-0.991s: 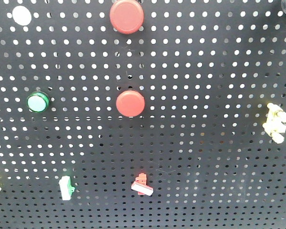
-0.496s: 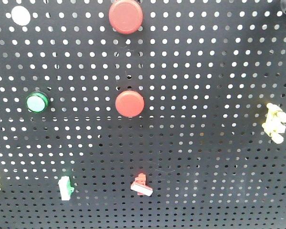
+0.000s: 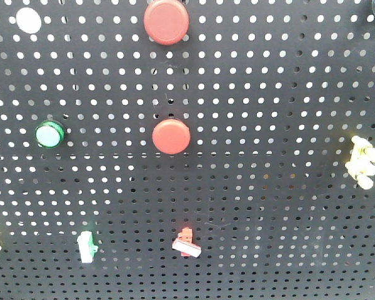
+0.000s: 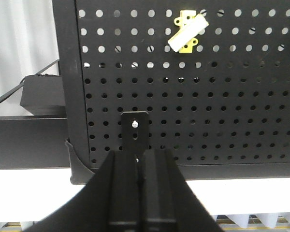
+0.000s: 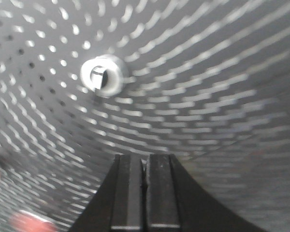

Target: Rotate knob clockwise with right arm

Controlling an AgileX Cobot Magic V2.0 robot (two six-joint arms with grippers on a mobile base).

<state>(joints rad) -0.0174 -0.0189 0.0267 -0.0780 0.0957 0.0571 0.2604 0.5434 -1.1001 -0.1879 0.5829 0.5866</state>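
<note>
Pointing at the knob (image 5: pixel 104 75) on the pegboard (image 5: pixel 208 72), the right gripper (image 5: pixel 144 186) is staying apart, jaws closed on nothing.

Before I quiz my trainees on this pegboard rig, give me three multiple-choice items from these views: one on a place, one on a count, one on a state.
1. In the right wrist view, where is the knob relative to the right gripper?
A. Up and to the left, apart from it
B. Between the fingers
C. Directly below

2. How many round red buttons are on the pegboard in the front view?
A. One
B. Two
C. Four

3. How does the right gripper stand?
A. Wide open
B. Shut on the knob
C. Shut, holding nothing

Answers:
1. A, since the blurred knob sits well above and left of the fingertips with bare board between.
2. B, the upper red button and the lower red button.
3. C, its fingers meet at a thin seam with nothing between them.
</note>
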